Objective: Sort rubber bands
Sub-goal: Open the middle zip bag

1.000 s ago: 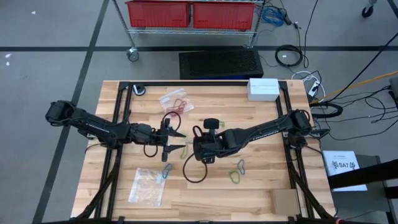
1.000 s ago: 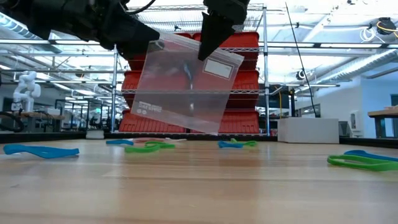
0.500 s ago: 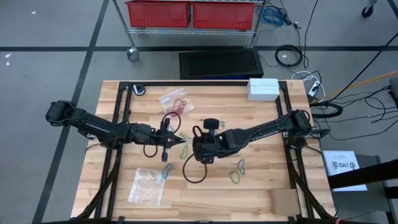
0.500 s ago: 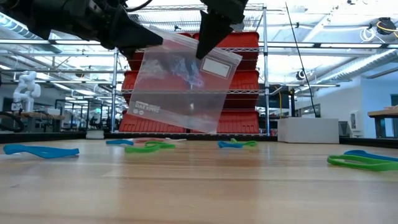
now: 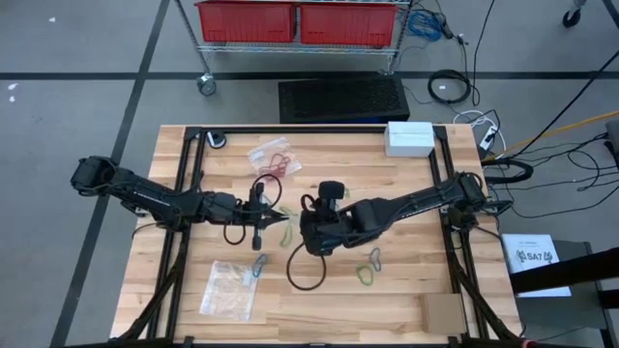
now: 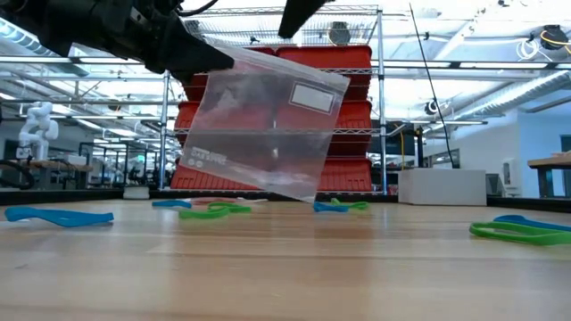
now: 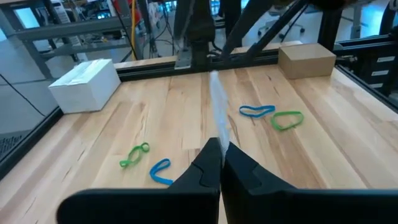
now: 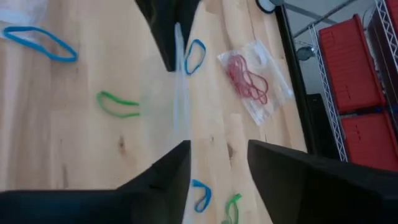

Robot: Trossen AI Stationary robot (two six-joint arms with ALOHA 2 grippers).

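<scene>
Even, bright overhead light fills the scene; the tabletop (image 5: 406,193) shows only faint, soft shadows under the arms. In the low view, ceiling strip lights (image 6: 500,94) glare and the near wood blurs. The clear bag (image 6: 268,125) carries pale reflections.

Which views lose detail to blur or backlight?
Low view: the left gripper and its arm are black silhouettes against bright ceiling lights, the clear bag shows the red crates through it. Left wrist view: the near fingers are soft. High view: evenly lit.
</scene>
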